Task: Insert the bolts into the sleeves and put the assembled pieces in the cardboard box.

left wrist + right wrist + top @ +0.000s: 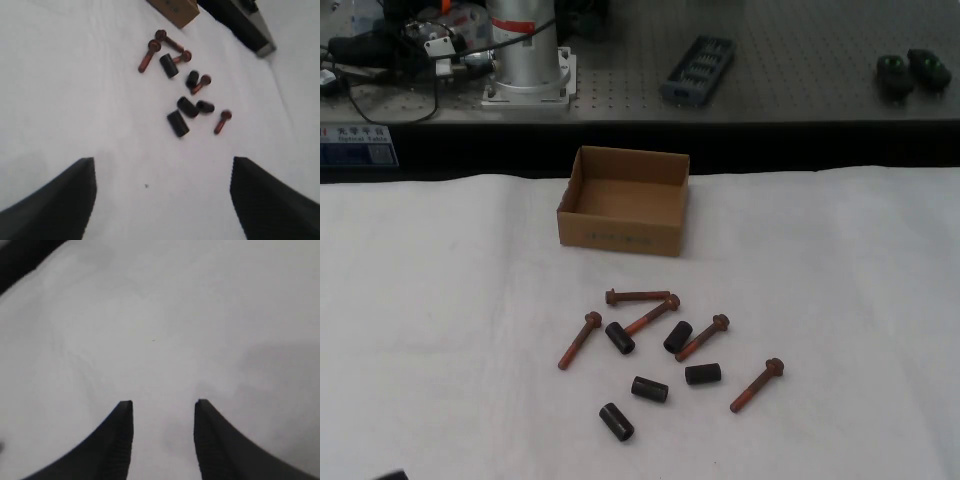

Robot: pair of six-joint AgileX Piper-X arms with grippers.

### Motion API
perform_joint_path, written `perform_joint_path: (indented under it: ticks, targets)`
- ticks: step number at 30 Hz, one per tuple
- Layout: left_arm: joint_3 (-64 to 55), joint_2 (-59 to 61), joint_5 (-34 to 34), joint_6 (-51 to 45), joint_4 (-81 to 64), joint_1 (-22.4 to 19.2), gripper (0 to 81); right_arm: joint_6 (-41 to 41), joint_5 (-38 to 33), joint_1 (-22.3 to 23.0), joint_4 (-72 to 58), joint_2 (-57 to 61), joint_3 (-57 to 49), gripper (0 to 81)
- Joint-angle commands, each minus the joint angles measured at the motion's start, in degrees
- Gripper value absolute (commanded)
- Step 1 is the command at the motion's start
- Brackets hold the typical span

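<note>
The left gripper [162,162] hangs above the white cloth [60,100] with its two fingers spread wide and nothing between them. The bolts [146,59] and the sleeves [169,66] lie loose ahead of it, well apart from its fingertips. The cardboard box [176,9] stands farther ahead, beyond the whole group. The right gripper [163,407] is open too, with a smaller gap, and bare cloth lies below it.

No bolt sits in a sleeve and the box looks empty, so I judge that the task is at its very start.

Several things could go wrong. The pieces lie close together: the two bolts nearest the box seem to touch, tip to head, and some sleeves lie just beside a bolt. Fingers that close on one piece may push or drag its neighbour. The sleeves look cylindrical and may roll away when touched. The cloth is soft and may wrinkle under the fingertips. If a bolt is held tilted, it may jam at the mouth of the sleeve or slip out.

The cloth covers the table. Behind it stands a grey perforated bench [790,60] with a metal column [525,50], cables and a blue ribbed tray [697,68].
</note>
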Motion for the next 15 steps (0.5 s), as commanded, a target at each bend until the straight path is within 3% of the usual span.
perform_joint_path:
  ticks: [1,7,15]
  targets:
    - [-0.7,0.0,0.7,-11.4,-1.9,0.1,54.5,13.4,-9.4,-0.3,-3.3,-0.1,-0.5,31.4]
    - [-0.7,0.0,0.4,-17.3,-1.9,0.1,54.5,19.7,-22.6,-0.3,-10.4,-0.1,-0.5,31.4]
    - [-0.7,0.0,0.1,-17.4,-1.9,0.1,54.5,20.8,-27.2,0.3,-18.6,2.7,-0.5,31.4]
